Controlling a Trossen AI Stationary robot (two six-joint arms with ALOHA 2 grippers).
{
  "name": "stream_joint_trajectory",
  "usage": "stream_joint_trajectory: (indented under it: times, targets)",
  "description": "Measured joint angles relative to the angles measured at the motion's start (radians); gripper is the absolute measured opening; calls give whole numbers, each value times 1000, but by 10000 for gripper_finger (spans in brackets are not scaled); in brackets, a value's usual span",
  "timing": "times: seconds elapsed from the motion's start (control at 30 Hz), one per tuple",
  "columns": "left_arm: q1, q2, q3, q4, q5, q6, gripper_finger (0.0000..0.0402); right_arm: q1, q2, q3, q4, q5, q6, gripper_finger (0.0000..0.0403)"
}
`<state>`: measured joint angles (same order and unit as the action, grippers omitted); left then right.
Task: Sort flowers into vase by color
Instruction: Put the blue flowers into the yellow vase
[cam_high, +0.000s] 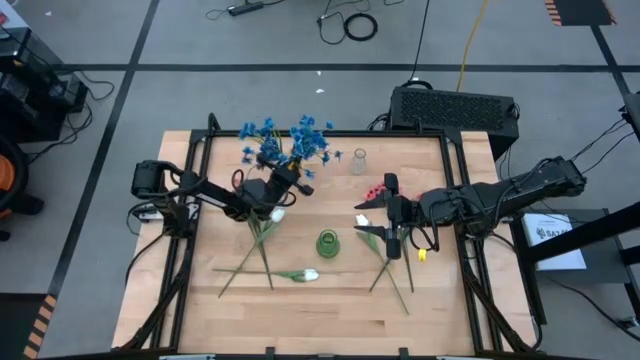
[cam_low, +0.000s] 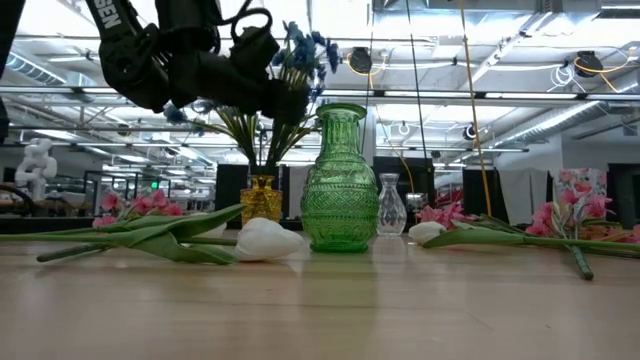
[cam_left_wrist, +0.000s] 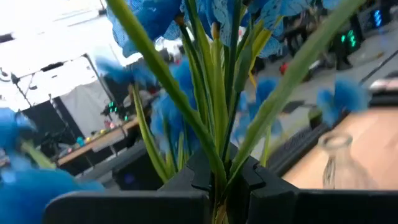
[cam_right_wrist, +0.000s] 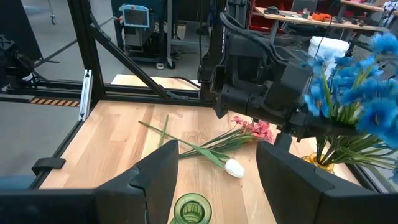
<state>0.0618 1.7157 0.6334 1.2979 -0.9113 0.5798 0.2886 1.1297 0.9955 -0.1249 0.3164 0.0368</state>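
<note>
A bunch of blue flowers (cam_high: 285, 140) stands in an amber vase (cam_low: 262, 198) near the back of the table, a little left of the middle. My left gripper (cam_high: 296, 173) is shut on its stems. A green vase (cam_high: 328, 243) stands mid-table, and a small clear vase (cam_high: 359, 160) stands farther back. White buds (cam_high: 310, 274) and pink flowers (cam_high: 378, 190) lie flat on the wood with their long stems. My right gripper (cam_right_wrist: 214, 171) hovers open to the right of the green vase (cam_right_wrist: 191, 208), with nothing between its fingers. My left gripper pinches several green stems of the blue bunch (cam_left_wrist: 217, 177) between its two fingers, below the blooms and above the amber vase's mouth (cam_right_wrist: 320, 163). The fingers come in about level from the table's left. The stems stand upright, with their lower ends in the vase.
More pink flowers (cam_low: 560, 215) and a white bud (cam_low: 425, 231) lie right of the green vase (cam_low: 340, 180). A white bud (cam_low: 265, 241) and pink blooms (cam_low: 140, 205) lie to its left. A black box (cam_high: 455, 108) sits behind the table's far right edge.
</note>
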Motion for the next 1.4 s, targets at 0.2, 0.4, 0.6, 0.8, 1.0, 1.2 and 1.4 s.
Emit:
stream_joint_trajectory:
  times: [0.2, 0.4, 0.6, 0.8, 1.0, 1.2, 1.4]
  targets:
    - [3, 0, 0, -31, -64, -51, 28, 0, 0, 0, 0, 0, 0, 208]
    - [-10, 0, 2, -25, -101, -51, 86, 0, 0, 0, 0, 0, 0, 208]
    - [-37, 0, 5, -23, -209, -34, 154, 0, 0, 0, 0, 0, 0, 208]
    - [-96, 0, 12, -20, -316, 43, 205, 0, 0, 0, -1, 0, 0, 208]
    - [-157, -1, 76, -20, -425, 170, 244, 0, 0, 0, -1, 0, 2, 208]
    - [-219, -2, 147, -20, -570, 394, 267, 0, 0, 0, -1, 0, 4, 208]
    - [-290, -13, 190, -24, -622, 481, 268, 0, 0, 0, -1, -1, 4, 208]
